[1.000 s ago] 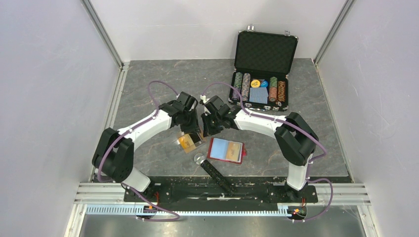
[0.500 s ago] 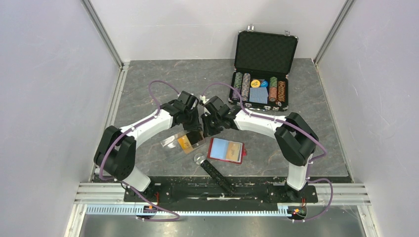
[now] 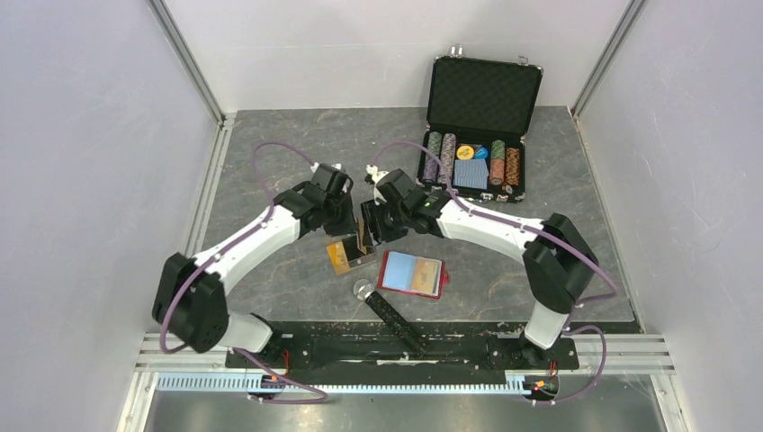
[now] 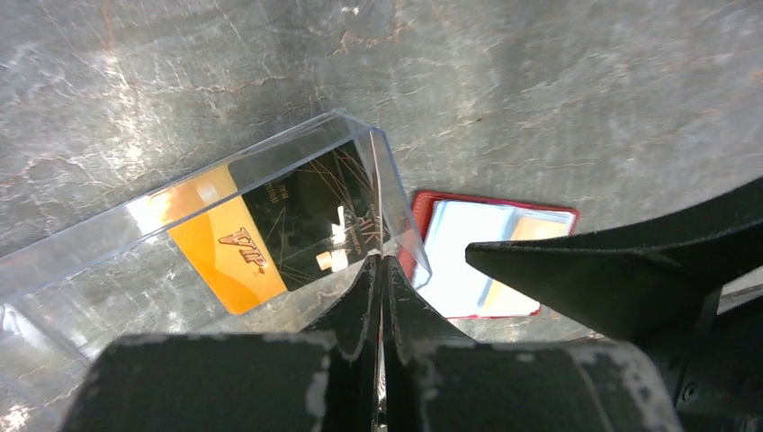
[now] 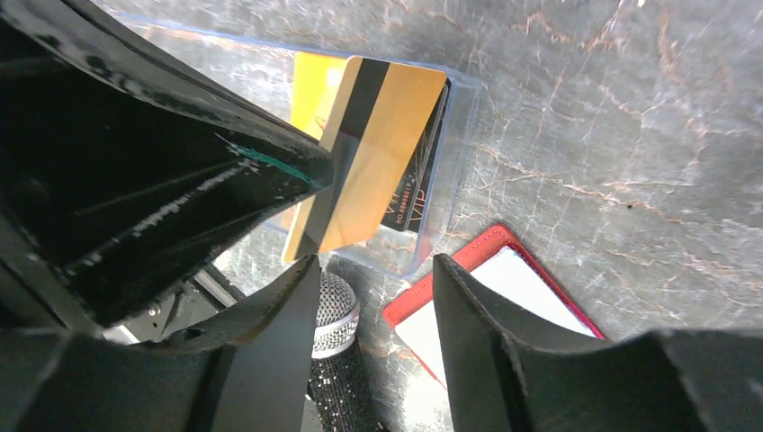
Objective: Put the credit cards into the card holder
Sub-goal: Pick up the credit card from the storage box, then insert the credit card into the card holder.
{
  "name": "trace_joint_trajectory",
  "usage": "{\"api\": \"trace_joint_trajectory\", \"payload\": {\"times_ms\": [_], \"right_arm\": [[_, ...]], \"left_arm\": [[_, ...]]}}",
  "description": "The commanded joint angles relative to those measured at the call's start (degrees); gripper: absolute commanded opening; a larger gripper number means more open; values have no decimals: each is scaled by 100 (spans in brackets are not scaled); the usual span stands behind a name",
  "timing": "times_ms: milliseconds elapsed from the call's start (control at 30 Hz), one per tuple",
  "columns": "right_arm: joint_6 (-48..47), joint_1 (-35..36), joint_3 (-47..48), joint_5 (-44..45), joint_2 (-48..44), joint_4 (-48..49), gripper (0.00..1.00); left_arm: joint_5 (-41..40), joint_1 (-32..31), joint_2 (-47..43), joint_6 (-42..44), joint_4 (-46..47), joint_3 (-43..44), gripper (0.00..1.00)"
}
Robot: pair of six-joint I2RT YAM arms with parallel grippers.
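Jaws on the left pinched a gold credit card (image 5: 387,135) over the clear case (image 4: 81,270); right jaws stood parted.

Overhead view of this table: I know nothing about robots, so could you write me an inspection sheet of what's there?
Surface: grey marbled tabletop, no damage seen.
Job's things: gold credit card held off the table; orange and black credit cards in a clear plastic case; red card holder open beside it.
Clutter: microphone; open poker-chip case at the back.
Grippers: left gripper shut on the gold credit card; right gripper open, holding nothing.
Cables: purple cables loop along both arms.
Surroundings: pale walls, aluminium rails.
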Motion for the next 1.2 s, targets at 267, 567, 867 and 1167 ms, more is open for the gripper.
{"api": "trace_joint_trajectory", "payload": {"times_ms": [267,567,867,1167], "right_arm": [[51,-483,-1045,-252,-2142,598,80],[879,-1224,-3008,-2208,-3840,2441,77],[2225,-1251,-3767,-3252,-3969,4568,31],[2468,-1251,-4097,-3316,-4009,5006,0]], "left_arm": [[913,35,-1829,54,607,-288,2],[3729,35,-2684,-1115,3544,-1609,2],[4034,26,-3097,-1908,4788,-2407,2],[3910,22,-2836,-1677,4406,-2483,31]]}}
